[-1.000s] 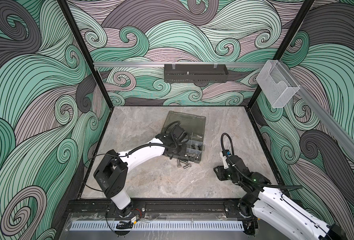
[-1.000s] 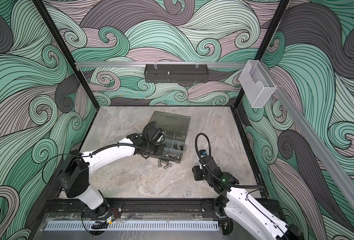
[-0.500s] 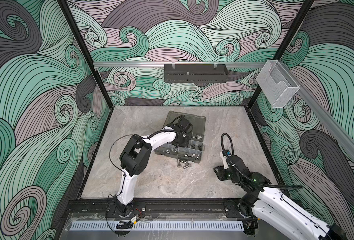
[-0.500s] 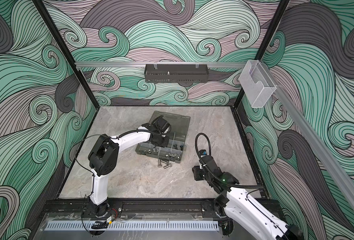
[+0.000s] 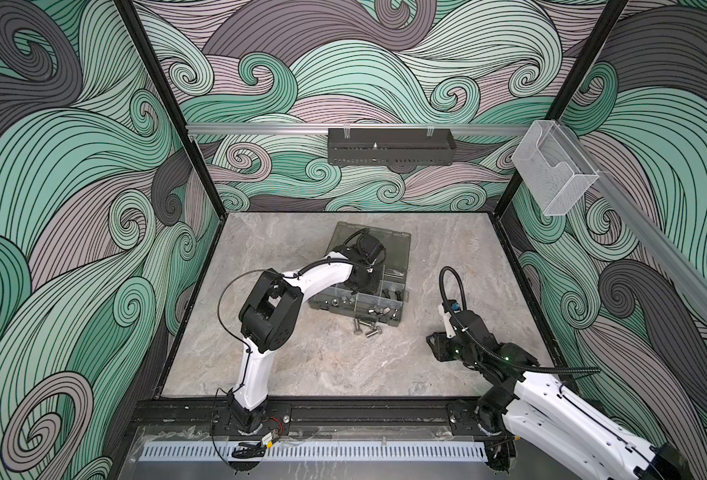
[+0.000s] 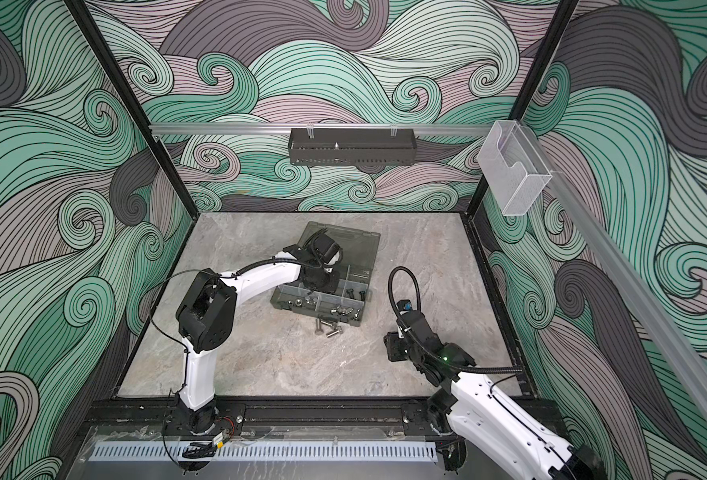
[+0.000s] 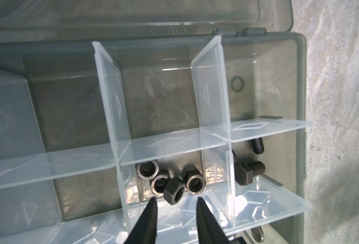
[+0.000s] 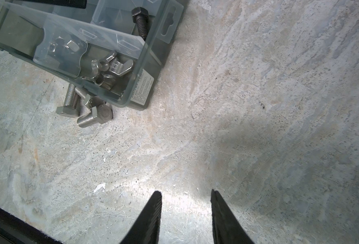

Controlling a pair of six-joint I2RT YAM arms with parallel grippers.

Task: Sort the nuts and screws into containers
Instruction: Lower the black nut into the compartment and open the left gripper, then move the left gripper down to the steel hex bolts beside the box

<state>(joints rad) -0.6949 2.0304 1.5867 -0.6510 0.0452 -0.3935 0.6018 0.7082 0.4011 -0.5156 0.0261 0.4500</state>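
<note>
Black-and-white, the right arm runs off the bottom corner of both top views, its elbow cut away; the right gripper hangs low over bare table near the front, fingers spread, nothing between them. Further in, three silver screws lie loose on the table, bunched together just beside the near wall of the smoky grey case; through the plastic the wing nuts in the corner cell are plain; the silver pieces beside them are too smeared to name. The left arm lies across the case in both top views and covers several cells; the left gripper shows best in its wrist view, fingers parted, tips down inside a middle cell where four black nuts lie clustered, one between the tips and apparently clear of both. Two black screws lie in the next cell, one half hidden behind a divider; a small ring in a farther cell may be a washer or a moulding; beyond, the lid lies open flat. On the back wall a black slotted tray hangs from a metal rail; a clear box hangs on the right. Grey veined stone makes the table; teal, mauve and grey swirls cover the walls.
</note>
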